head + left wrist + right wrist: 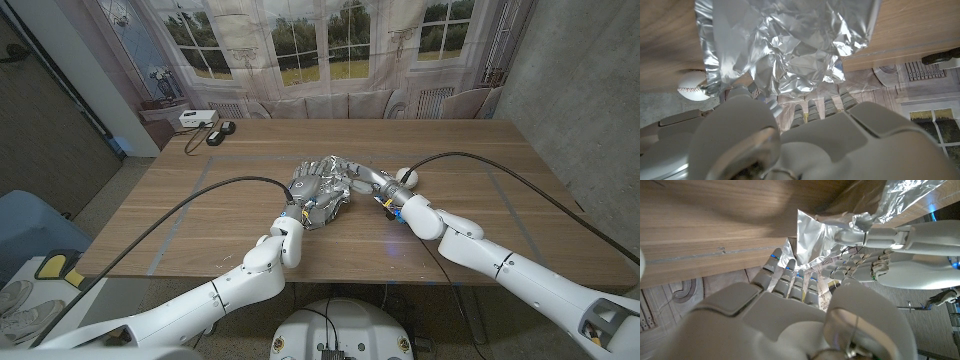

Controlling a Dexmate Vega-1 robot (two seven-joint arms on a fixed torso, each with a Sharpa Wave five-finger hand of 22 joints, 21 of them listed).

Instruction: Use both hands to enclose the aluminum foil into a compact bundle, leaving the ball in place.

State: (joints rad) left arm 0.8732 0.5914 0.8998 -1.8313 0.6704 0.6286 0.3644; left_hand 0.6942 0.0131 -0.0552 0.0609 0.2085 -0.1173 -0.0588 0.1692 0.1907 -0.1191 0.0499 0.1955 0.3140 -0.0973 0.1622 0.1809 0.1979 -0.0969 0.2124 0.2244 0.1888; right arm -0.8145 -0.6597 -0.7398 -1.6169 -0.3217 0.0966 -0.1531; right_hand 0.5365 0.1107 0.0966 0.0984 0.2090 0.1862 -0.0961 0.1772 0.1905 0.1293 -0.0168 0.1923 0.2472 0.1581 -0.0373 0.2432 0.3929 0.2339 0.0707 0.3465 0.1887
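Observation:
A crumpled sheet of aluminum foil point(327, 183) lies at the middle of the wooden table point(480, 150). My left hand point(304, 192) comes in from the near side and is open at the foil, its fingers spread over the crinkled surface. From the right, my right hand point(368, 184) presses its fingers against the foil's other side. A white baseball point(408, 177) sits on the table just right of the right hand. The left wrist view shows the foil point(795, 45) bunched above my left hand point(790, 140), with the baseball point(694, 85) beside it. In the right wrist view my right hand point(790, 310) touches the foil point(822, 232).
A white box point(195, 118) and two small black objects point(216, 133) lie at the table's far left corner. Black cables point(200, 200) run along both arms. A printed window backdrop stands behind the table.

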